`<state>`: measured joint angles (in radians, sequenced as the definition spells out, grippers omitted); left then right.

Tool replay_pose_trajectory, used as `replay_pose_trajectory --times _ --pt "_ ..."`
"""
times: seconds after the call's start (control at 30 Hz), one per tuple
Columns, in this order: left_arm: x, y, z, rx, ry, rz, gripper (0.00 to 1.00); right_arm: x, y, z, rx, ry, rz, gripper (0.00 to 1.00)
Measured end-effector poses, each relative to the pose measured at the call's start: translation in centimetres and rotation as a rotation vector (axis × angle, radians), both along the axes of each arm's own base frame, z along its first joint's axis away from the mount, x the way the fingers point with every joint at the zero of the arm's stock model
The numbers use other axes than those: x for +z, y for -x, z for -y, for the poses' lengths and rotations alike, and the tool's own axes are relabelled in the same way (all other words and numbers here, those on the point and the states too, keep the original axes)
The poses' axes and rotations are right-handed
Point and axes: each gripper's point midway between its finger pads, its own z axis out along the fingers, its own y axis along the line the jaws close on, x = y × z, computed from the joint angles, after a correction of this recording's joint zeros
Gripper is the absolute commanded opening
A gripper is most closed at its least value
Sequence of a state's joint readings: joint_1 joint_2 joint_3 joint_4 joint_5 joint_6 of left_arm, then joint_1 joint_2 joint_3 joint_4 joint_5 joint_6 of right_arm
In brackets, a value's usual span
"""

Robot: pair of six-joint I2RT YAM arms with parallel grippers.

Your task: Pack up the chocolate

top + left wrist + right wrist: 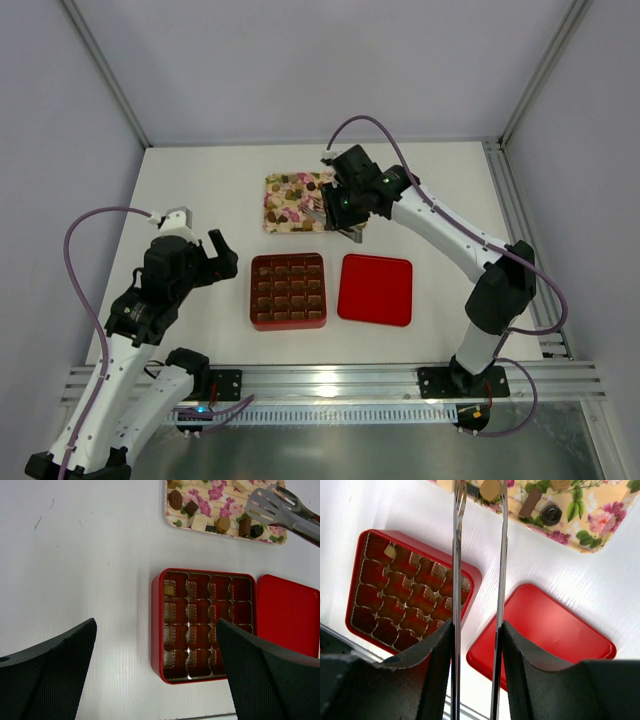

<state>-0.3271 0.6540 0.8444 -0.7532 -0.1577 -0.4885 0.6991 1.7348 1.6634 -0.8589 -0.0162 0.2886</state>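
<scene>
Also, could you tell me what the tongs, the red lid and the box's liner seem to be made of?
The tongs look like bare steel: grey sheen, thin slotted blades. The red lid could be painted tin or plastic; smooth, glossy. The liner seems thin moulded plastic: shiny, ribbed brown cups.

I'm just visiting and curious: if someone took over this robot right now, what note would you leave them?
Left hand: open, empty, beside the red box.
Right hand: shut on metal tongs, tips over the floral tray.
Chocolates: most are on the tray. One tan piece sits in a corner cell of the box.
Lid: off, lying beside the box.
Remaining: move the rest across.
</scene>
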Motion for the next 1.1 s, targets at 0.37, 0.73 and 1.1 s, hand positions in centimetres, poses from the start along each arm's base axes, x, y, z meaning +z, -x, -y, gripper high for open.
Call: replay_pose_trajectory --times 0.37,0.73,1.1 --pt "-0.1 -0.1 -0.1 0.004 -0.004 -0.004 1.00 -2.7 -2.5 -1.3 0.011 0.053 -0.026 0.47" --pt "-0.1 -0.1 -0.1 0.005 -0.004 -0.003 1.00 -5.4 -2.8 -0.8 0.006 0.125 -0.062 0.47" --pt "-0.1 -0.1 -0.1 0.005 -0.005 -0.004 1.00 -5.6 -2.7 -0.7 0.008 0.129 -0.066 0.47"
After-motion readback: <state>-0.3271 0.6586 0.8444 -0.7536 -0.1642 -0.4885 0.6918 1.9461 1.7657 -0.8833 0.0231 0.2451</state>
